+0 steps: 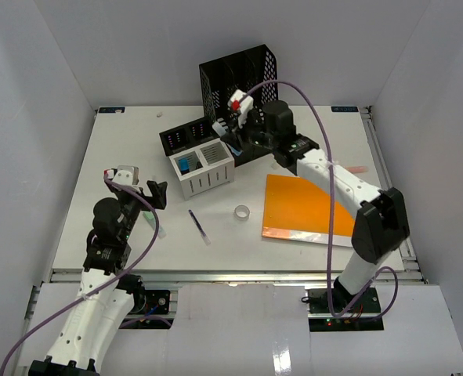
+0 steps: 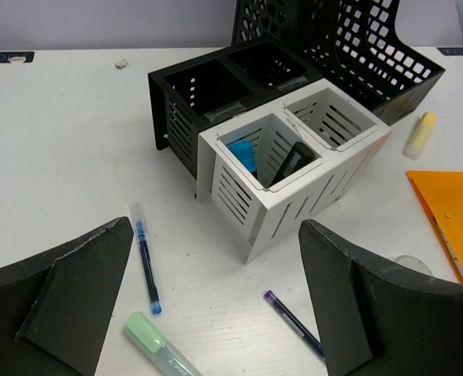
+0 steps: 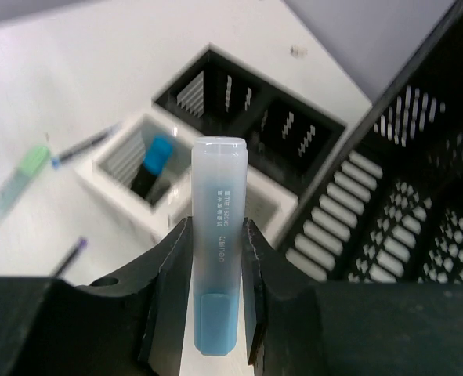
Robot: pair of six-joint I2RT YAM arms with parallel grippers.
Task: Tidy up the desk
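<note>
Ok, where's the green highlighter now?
In the left wrist view, the green highlighter lies on the desk, left side, by the left tool, beside the blue pen, left of the purple pen.

Spread fingers [image 2: 59,305] frame a white organizer [image 2: 294,200], blue pen [image 2: 146,266] and green highlighter [image 2: 157,348].

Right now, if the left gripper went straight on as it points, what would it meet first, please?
Probably the black mesh rack: the left gripper, jaws open, points almost level, above the white organizer. Depth is unclear.
</note>
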